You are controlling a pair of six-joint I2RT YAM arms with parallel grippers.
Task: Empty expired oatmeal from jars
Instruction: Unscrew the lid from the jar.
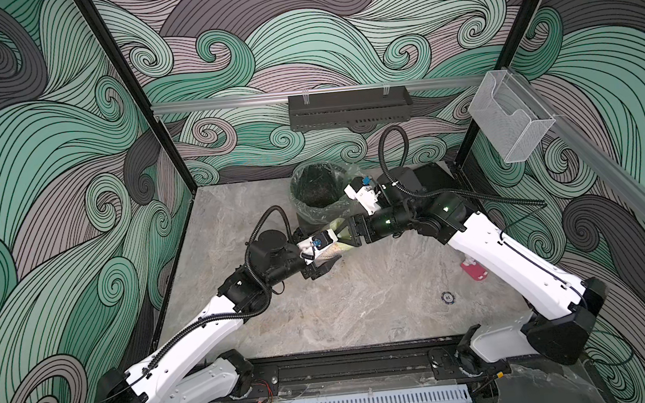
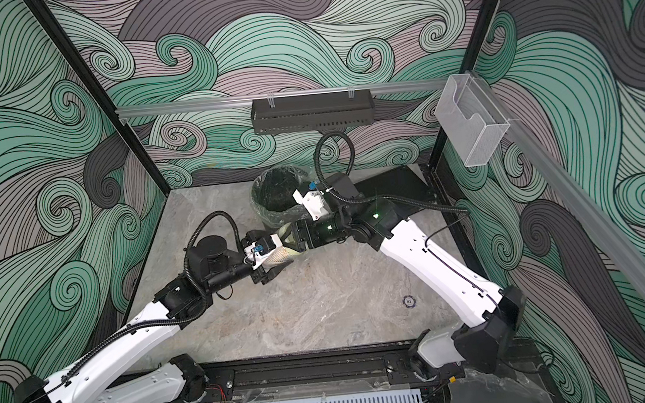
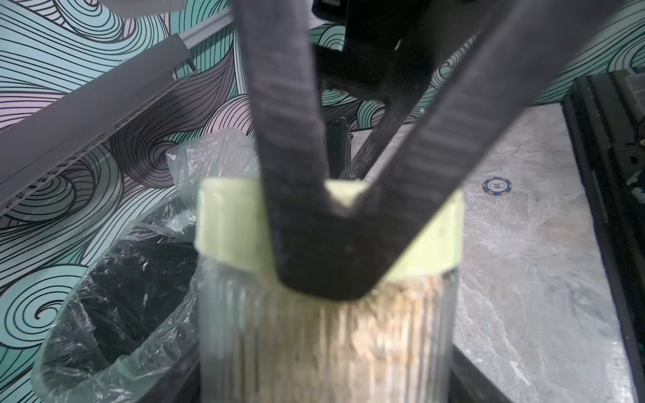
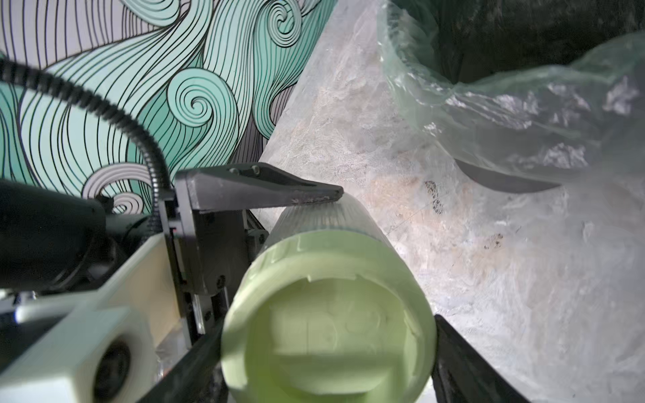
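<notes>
Pale green lid (image 4: pixel 328 324) fills the right wrist view, the right gripper (image 1: pixel 343 234) clamped around it. Opposite, the left gripper (image 1: pixel 322 259) grips the jar (image 3: pixel 324 349) of oatmeal (image 3: pixel 384 328) over the grey marbled table (image 1: pixel 363 307). Just beyond both grippers stands the plastic-lined bin (image 1: pixel 318 195), and swirl-patterned walls (image 1: pixel 298 51) enclose them.

Jar (image 3: pixel 324 342) is ribbed glass, lid (image 4: pixel 328 331) matt plastic

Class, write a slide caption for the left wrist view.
Right gripper clamps the pale green lid of a jar of oatmeal, beside the plastic-lined bin.
</notes>
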